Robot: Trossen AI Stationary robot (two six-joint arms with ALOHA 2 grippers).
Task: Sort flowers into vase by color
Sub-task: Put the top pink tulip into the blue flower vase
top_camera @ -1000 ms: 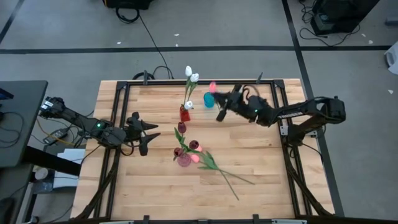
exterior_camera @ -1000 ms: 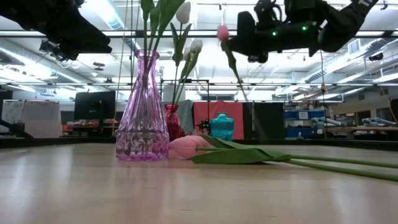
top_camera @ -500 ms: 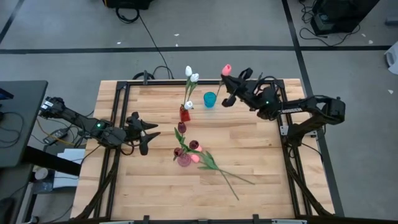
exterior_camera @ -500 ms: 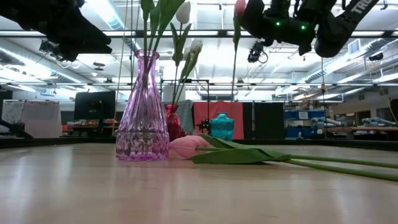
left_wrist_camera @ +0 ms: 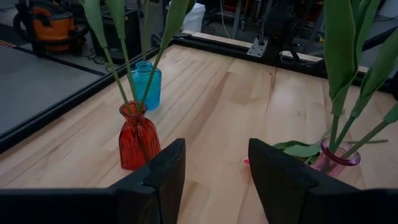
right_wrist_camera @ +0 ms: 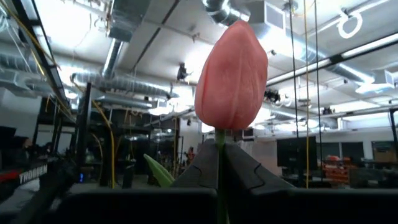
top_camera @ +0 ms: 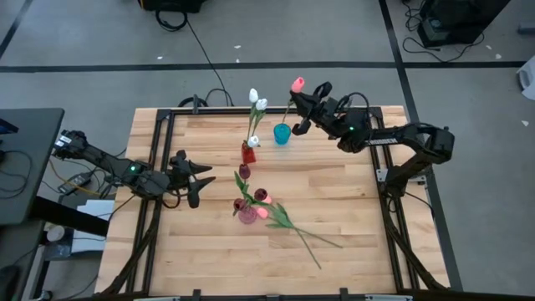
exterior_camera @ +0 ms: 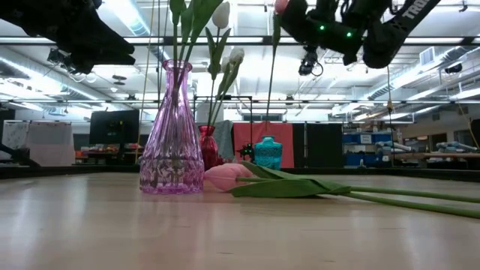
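Your table (top_camera: 351,242) had its widest bare wood in the lower part of the high view, on both sides of the loose tulips (top_camera: 294,227) lying right of centre, and along the strip by its left rail; the vases crowded the upper middle. Your right arm reached in from the right side toward the table's top edge, held high, so in the low view it sat against the ceiling lights at the upper right. Your right gripper (top_camera: 303,98) was clenched on the stem of a pink tulip (top_camera: 297,84), whose head stood up just past the fingertips in the right wrist view (right_wrist_camera: 232,78) and whose stem hung straight down toward the teal vase (top_camera: 282,134); in the low view its lower end was above that vase (exterior_camera: 268,152), though you could not tell whether it had entered the mouth. Your left arm waited at the left middle of the high view, its left gripper (top_camera: 191,178) released, jaws apart and facing the red vase (left_wrist_camera: 138,135) with three white tulips (top_camera: 257,102). The purple vase (exterior_camera: 172,135) with maroon tulips (top_camera: 251,196) stood at centre, touching the head of a loose pink tulip (exterior_camera: 229,177).
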